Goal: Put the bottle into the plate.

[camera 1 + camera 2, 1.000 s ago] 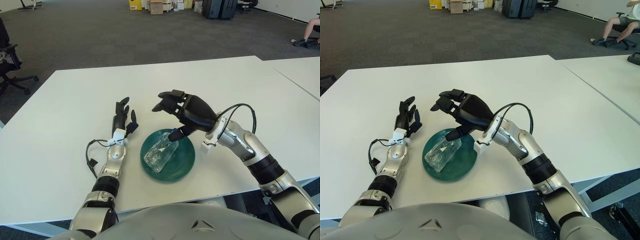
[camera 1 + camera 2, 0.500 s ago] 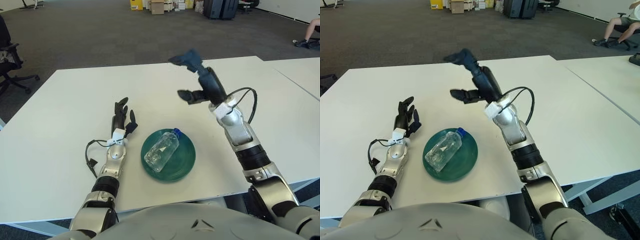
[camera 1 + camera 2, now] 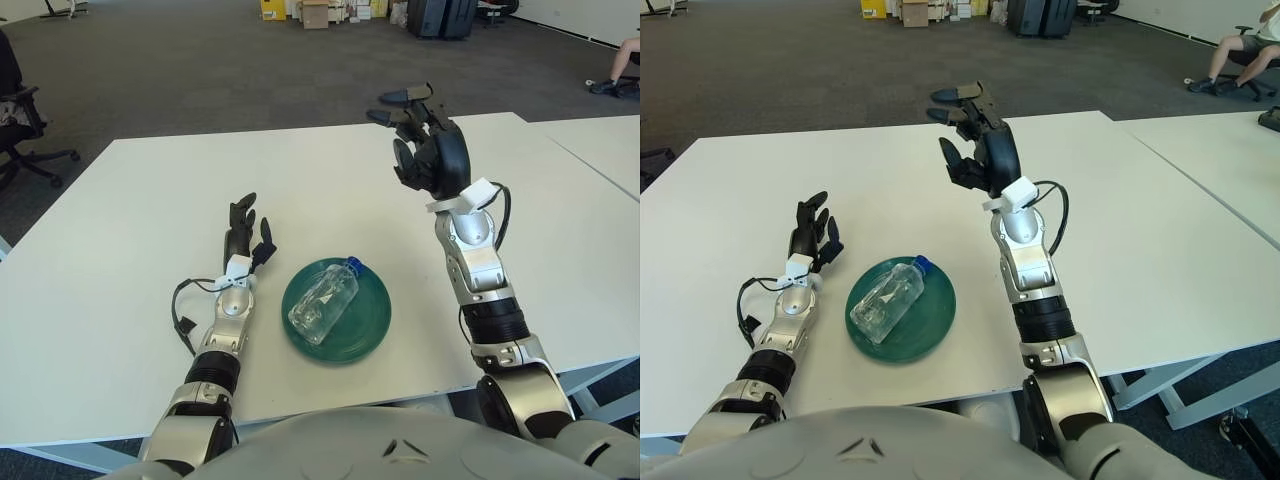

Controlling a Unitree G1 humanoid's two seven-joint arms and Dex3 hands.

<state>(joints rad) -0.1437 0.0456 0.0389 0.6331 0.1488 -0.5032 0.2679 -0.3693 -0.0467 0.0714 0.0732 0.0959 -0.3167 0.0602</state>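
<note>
One clear bottle (image 3: pixel 323 303) lay in the green plate (image 3: pixel 370 325), below the raised, empty, open-fingered right hand (image 3: pixel 428 150); task apparently complete.

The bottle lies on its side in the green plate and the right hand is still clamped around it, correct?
Not quite. The bottle does lie on its side in the green plate, but the right hand is raised above the table, open and empty, as the left eye view shows.

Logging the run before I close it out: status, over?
Right hand raised above the white table, open, empty. Left hand beside the round green plate, on its left. Clear plastic bottle with blue cap lying in the plate. Nothing obstructing.
</note>
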